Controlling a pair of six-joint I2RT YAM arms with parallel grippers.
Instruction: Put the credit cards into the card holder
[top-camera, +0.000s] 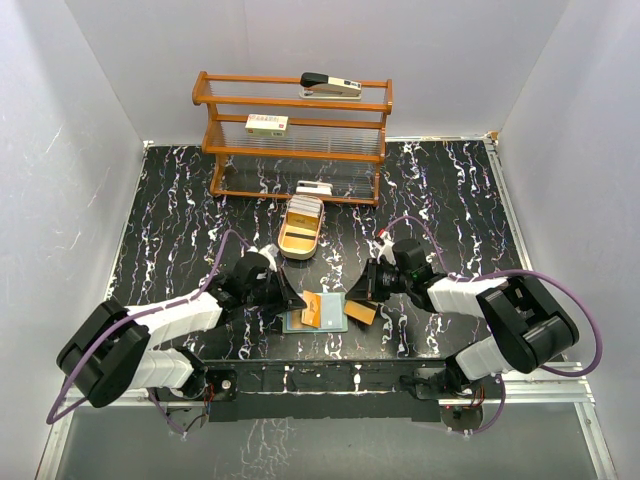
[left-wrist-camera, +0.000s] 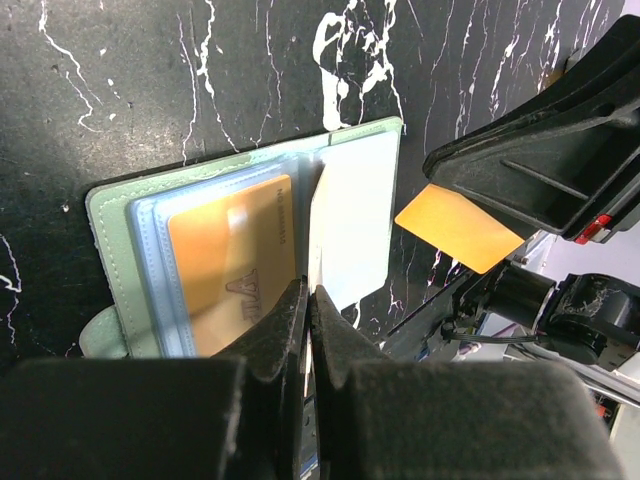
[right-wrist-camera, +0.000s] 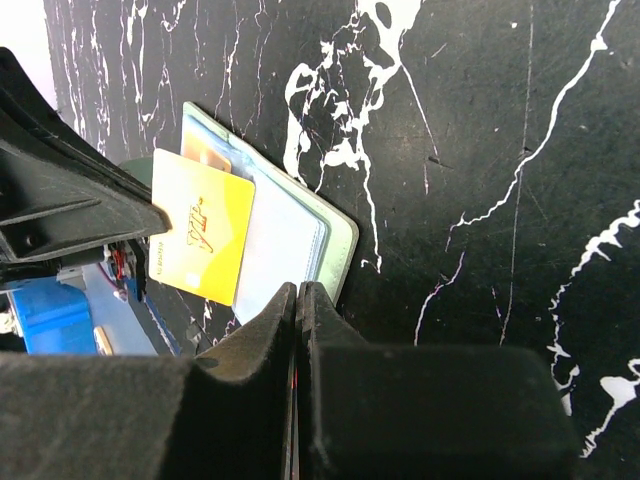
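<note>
The sage-green card holder lies open near the table's front edge, between my two grippers. A gold-orange credit card sits in its left clear pocket. My left gripper is shut on a yellow credit card, held on edge over the holder's middle fold. The holder's right pocket shows whitish and bare. My right gripper is shut on another orange credit card, held just right of the holder and above the table. In the top view the left gripper and right gripper flank the holder.
A tan oval tray with white items stands behind the holder. Further back is a wooden rack carrying a stapler and white boxes. White walls enclose the black marbled table.
</note>
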